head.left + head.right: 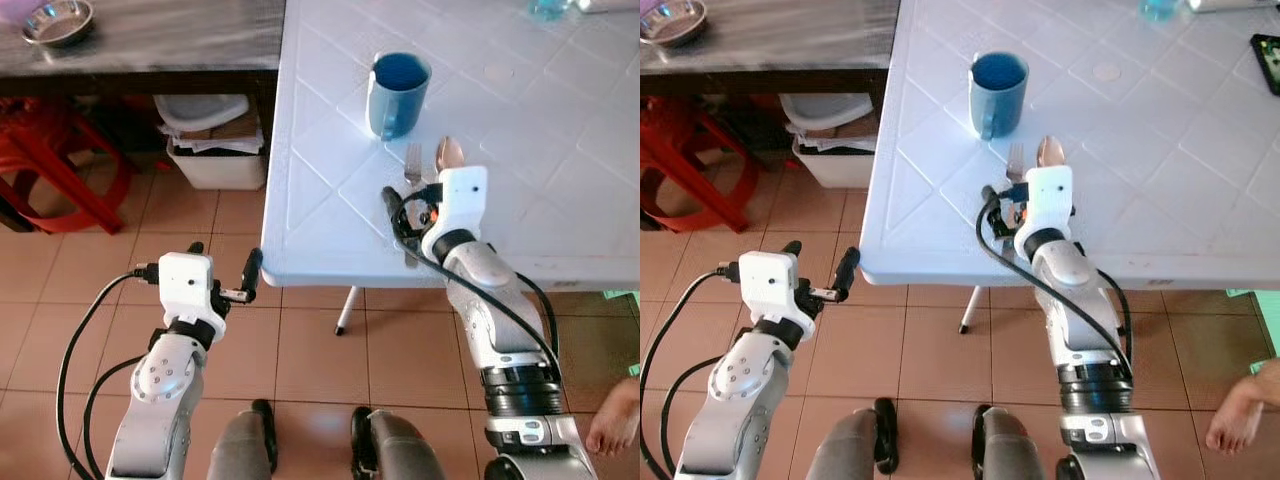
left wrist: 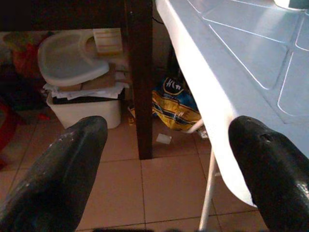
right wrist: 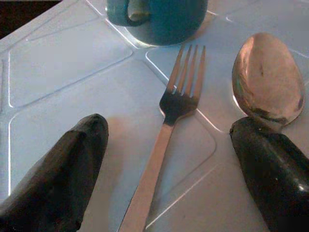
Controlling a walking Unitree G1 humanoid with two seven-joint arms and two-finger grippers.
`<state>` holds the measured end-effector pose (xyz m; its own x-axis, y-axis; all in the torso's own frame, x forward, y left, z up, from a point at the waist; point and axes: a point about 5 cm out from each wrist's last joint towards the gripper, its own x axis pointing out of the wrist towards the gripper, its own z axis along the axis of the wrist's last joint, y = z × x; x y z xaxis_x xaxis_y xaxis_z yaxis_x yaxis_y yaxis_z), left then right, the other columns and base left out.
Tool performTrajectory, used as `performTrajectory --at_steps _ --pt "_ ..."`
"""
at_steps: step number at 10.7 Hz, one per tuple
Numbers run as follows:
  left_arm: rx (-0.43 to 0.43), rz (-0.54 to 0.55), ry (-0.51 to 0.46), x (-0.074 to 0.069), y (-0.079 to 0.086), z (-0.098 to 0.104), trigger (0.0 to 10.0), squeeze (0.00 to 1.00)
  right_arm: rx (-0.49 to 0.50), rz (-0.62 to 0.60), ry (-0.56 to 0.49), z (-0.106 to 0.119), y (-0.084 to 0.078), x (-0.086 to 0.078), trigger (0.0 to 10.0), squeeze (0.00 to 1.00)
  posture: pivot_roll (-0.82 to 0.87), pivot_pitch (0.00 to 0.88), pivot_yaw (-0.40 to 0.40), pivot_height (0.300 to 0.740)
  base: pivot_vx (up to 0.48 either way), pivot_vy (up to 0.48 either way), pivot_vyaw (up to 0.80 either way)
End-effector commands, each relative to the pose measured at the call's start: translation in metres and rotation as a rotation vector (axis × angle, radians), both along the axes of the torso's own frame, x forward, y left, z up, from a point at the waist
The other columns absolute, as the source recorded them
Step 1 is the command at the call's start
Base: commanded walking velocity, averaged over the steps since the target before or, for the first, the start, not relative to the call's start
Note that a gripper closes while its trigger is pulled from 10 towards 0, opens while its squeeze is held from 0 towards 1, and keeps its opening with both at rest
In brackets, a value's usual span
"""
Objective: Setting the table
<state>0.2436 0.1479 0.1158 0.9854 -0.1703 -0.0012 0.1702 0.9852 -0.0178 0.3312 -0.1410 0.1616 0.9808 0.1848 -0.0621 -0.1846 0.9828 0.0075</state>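
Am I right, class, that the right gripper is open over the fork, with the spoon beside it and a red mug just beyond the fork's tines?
Not quite: the mug is blue, not red, as the right wrist view shows. The rest holds: the right gripper is open over the fork, and the spoon lies beside it.

On the table (image 1: 330,120), near its front edge, a fork (image 3: 164,125) and a spoon (image 3: 268,77) lie side by side, spoon to the right. A mug (image 1: 398,93) stands just behind them. Left of the table's front corner, a bin (image 1: 215,140) sits under a bench (image 1: 180,40).
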Motion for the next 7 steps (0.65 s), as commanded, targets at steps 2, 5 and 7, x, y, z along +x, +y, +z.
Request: performTrajectory --at_steps 2,5,7 --pt "0.002 -0.014 0.022 -0.0042 0.0000 -0.0027 10.0 0.00 0.016 0.006 0.048 -0.0028 0.0010 -0.0009 0.0 0.00 -0.02 0.288 0.033 0.740 0.000 0.000 0.00" --pt "0.000 -0.028 0.035 -0.0032 -0.0018 -0.0032 10.0 0.00 0.038 0.051 0.114 -0.0002 0.0080 -0.0004 3.4 0.00 -0.03 0.302 0.028 0.740 0.000 0.000 0.00" --pt "0.000 -0.056 0.061 -0.0063 -0.0027 -0.0064 10.0 0.00 -0.019 0.111 0.184 -0.0056 0.0097 0.0037 5.1 0.00 -0.02 0.314 0.025 0.740 0.000 0.000 0.00"
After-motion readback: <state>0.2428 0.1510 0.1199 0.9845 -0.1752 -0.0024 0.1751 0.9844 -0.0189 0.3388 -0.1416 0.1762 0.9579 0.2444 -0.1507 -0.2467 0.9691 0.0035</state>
